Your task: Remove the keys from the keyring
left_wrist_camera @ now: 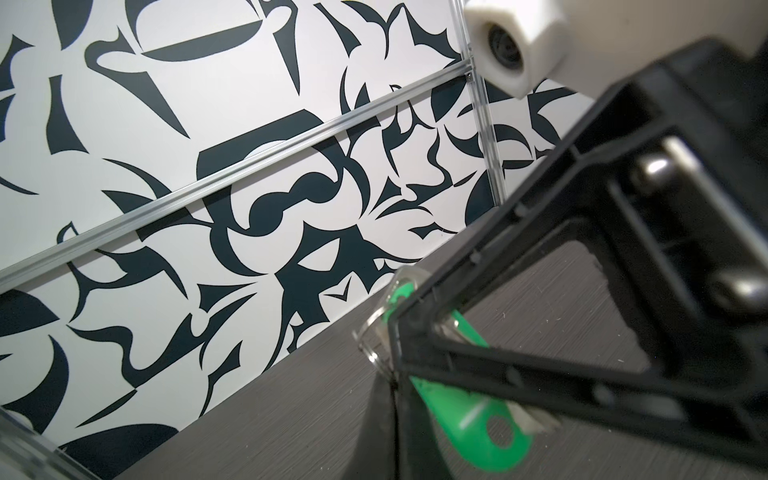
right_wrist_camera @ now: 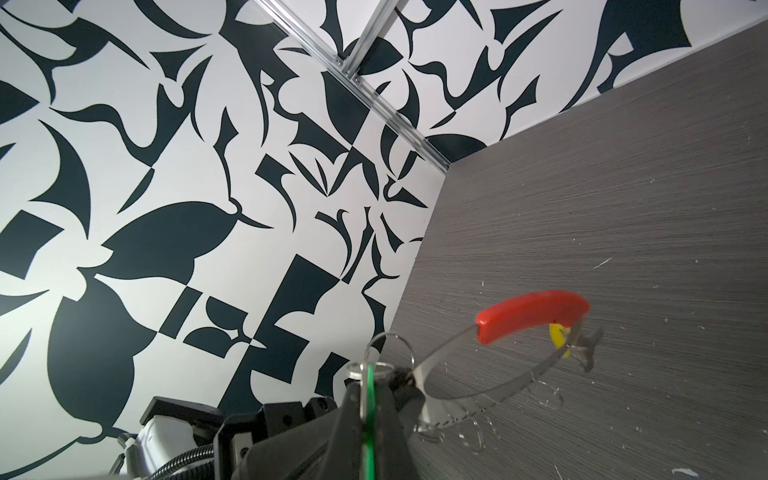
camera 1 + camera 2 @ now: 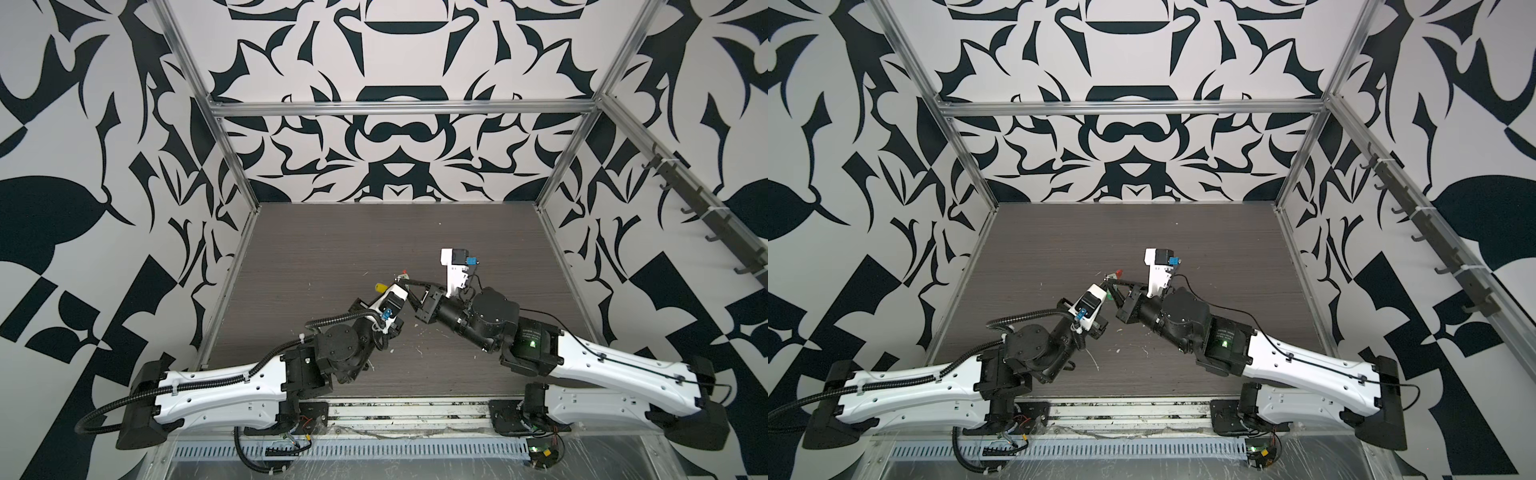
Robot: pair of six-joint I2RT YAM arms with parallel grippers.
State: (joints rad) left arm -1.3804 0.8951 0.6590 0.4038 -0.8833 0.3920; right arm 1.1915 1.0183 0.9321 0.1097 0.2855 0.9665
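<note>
Green tag pinched in right gripper (image 3: 1108,285); left gripper (image 1: 392,401) shut at the tag's clear edge.

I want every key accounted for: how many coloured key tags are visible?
2. The green tag is pinched in the right gripper; the yellow tag hangs at the keyring, beside its red section. More may be hidden.

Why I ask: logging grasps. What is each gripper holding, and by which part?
Right gripper: shut on the green tag, flat across its middle. Left gripper: shut, tips at that tag's clear edge; whether it grips cannot be told.
</note>
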